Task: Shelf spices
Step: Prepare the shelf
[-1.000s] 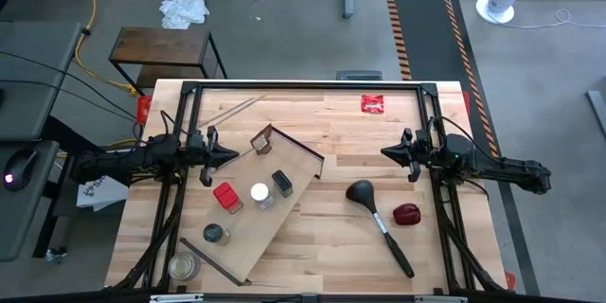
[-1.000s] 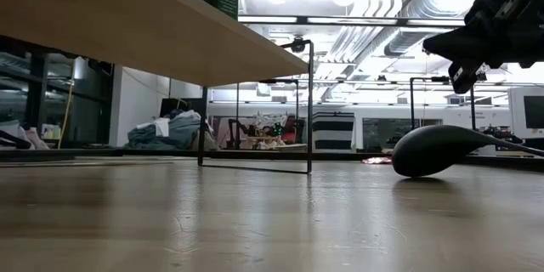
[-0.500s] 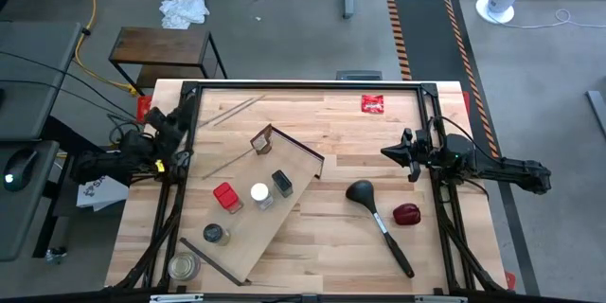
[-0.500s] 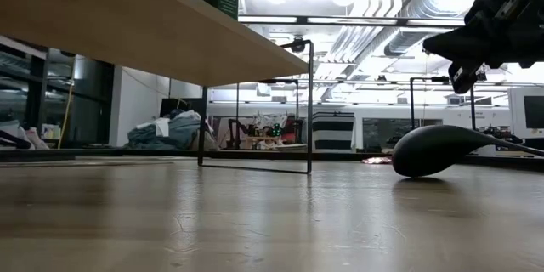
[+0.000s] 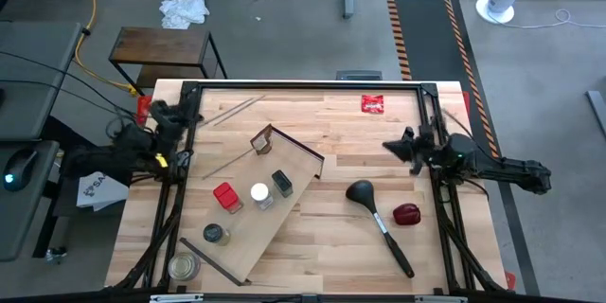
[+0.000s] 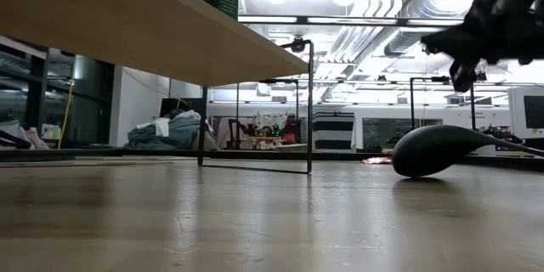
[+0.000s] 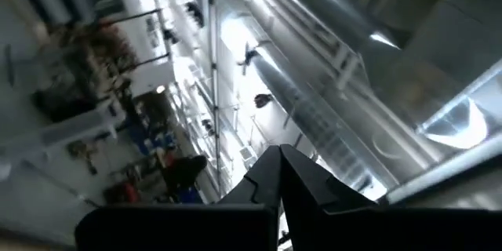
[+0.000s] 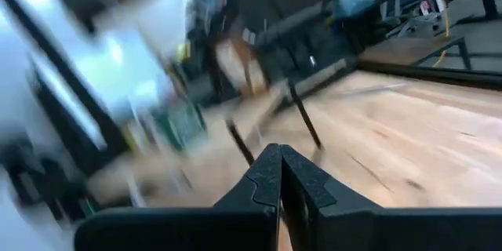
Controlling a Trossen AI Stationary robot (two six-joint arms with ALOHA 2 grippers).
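The shelf (image 5: 254,239), a plywood top on black wire legs (image 6: 309,106), stands askew on the table's left half. On it are a red tin (image 5: 224,196), a white-capped jar (image 5: 259,193), a dark box (image 5: 281,183), a brown bottle (image 5: 262,140) at its far corner and a dark-lidded jar (image 5: 215,235). My left gripper (image 5: 163,114) is shut and empty, raised at the table's left edge, pointing up at the ceiling in its wrist view (image 7: 280,157). My right gripper (image 5: 390,146) is shut and empty, hovering right of the shelf (image 8: 280,157).
A black ladle (image 5: 379,218) and a red object (image 5: 407,214) lie on the right half, and a flat red packet (image 5: 372,104) lies at the far edge. A wider clear jar (image 5: 183,266) stands at the near left corner. Black frame rails (image 5: 303,85) border the table.
My left gripper has drawn back from the shelf toward the table's left edge, risen, tipped upward and rolled, staying shut. My right gripper has rolled a little in place. The shelf and the spices have kept still.
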